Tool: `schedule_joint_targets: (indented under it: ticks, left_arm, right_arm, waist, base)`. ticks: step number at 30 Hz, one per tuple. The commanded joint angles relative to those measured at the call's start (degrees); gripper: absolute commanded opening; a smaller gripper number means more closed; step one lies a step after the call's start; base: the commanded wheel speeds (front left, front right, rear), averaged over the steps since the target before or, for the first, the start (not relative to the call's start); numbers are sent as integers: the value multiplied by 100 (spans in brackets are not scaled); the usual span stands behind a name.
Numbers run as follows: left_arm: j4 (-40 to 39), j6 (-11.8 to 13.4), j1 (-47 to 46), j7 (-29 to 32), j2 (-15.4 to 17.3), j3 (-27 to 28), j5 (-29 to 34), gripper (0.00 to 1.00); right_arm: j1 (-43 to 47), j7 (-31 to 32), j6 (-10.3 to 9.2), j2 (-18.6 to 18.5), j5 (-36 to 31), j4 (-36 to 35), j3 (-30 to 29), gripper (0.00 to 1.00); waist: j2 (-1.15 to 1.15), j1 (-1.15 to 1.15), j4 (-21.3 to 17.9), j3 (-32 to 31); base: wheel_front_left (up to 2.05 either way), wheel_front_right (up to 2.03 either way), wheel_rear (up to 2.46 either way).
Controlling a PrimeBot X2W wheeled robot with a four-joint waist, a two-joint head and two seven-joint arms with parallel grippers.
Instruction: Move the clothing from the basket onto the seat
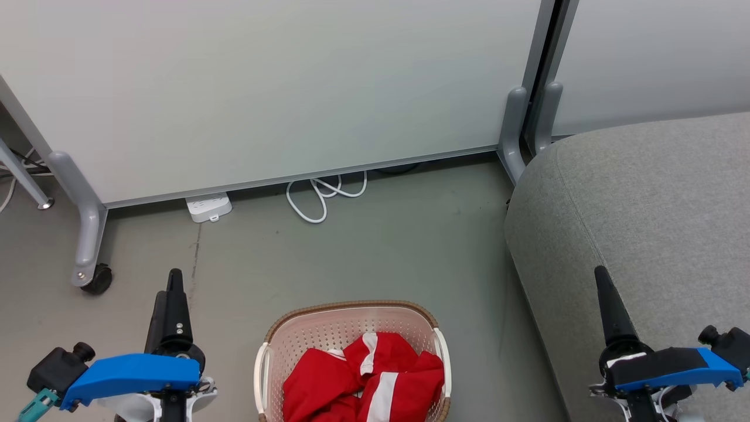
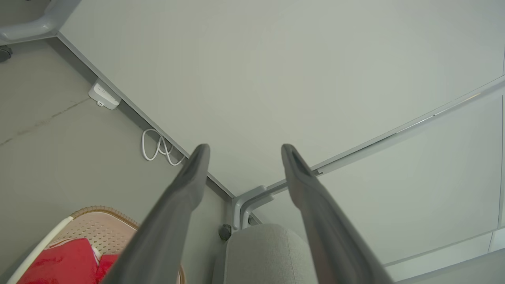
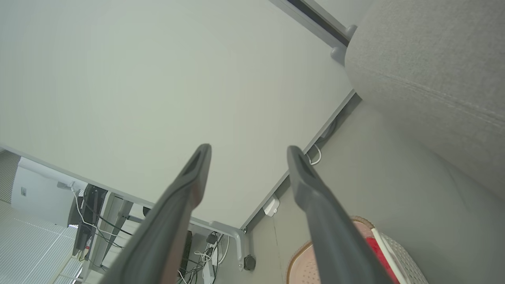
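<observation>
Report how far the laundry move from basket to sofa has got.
Done: nothing yet; the red clothing lies heaped in the basket, and the visible part of the seat carries no garment. In hand: nothing; the left gripper and right gripper are open and empty, either side of the basket. Left: the whole job, lifting the clothing out and onto the seat.
</observation>
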Motion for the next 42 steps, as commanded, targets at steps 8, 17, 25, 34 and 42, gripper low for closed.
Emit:
schedule_joint_targets:
  ticks: [8,17,25,34,42]
  left_arm:
    - [-195,74,-145,-214,55,-217,1107,100]
    - [-141,136,-139,-373,58,-398,2025,100]
    - [-81,167,-139,-506,60,-511,2661,100]
    - [-23,185,-127,-627,63,-623,3205,100]
    - [24,194,-105,-740,64,-712,3718,100]
  right_arm:
    - [-180,-219,8,-41,-1083,-130,163,100]
    - [-178,-380,9,-46,-1855,-65,276,100]
    - [-179,-513,10,-50,-2435,23,342,100]
    - [-166,-633,12,-54,-2986,89,380,100]
    - [-167,-747,13,-57,-3449,152,421,100]
  waist:
    - [0,0,9,9]
    - [0,0,18,9]
    - [0,0,31,2]
    - [0,0,49,-11]
    - [0,0,62,-23]
  base:
    - [0,0,0]
    - [0,0,0]
    - [0,0,0]
    - [0,0,0]
    - [0,0,0]
